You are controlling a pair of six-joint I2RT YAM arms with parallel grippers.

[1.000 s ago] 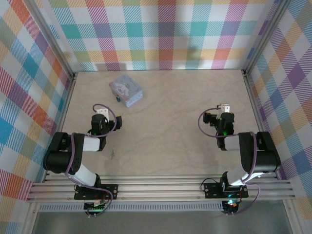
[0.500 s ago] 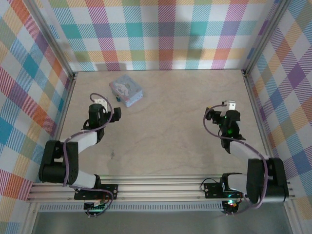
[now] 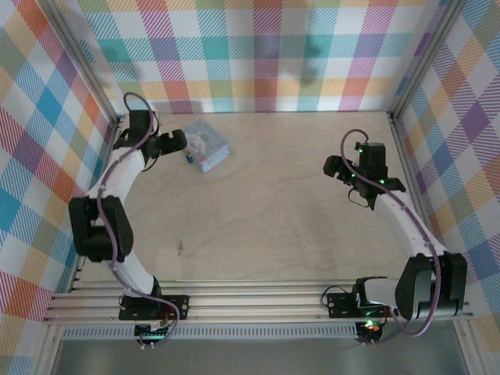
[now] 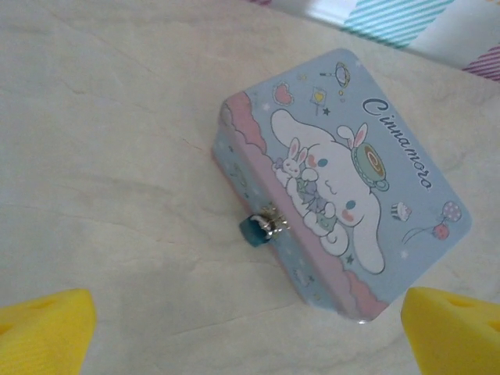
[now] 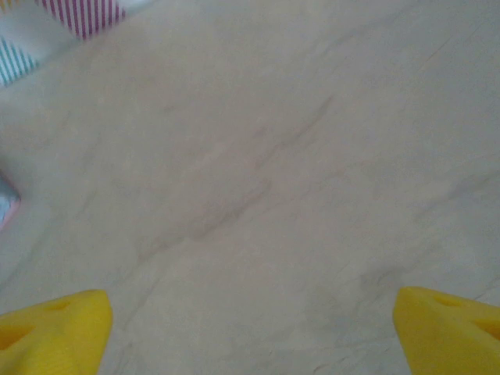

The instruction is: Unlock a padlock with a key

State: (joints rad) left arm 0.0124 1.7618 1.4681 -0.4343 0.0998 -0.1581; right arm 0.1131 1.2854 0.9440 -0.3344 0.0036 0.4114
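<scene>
The padlock [image 4: 259, 226] hangs at the clasp on the front wall of the Cinnamoroll tin [image 4: 344, 187], which sits on the marble-patterned table [image 4: 117, 117] near the far left corner. The left gripper [image 4: 250, 332] hovers above it, yellow fingers spread wide and empty. The right gripper [image 5: 250, 328] is likewise spread and empty over bare tabletop, well apart from the tin. The step in hand looks like an approach to steady the lock: the left fingers should descend either side of its blue body without shoving the tin. The keyhole is too small to make out, and where the key lies I cannot tell.
</scene>
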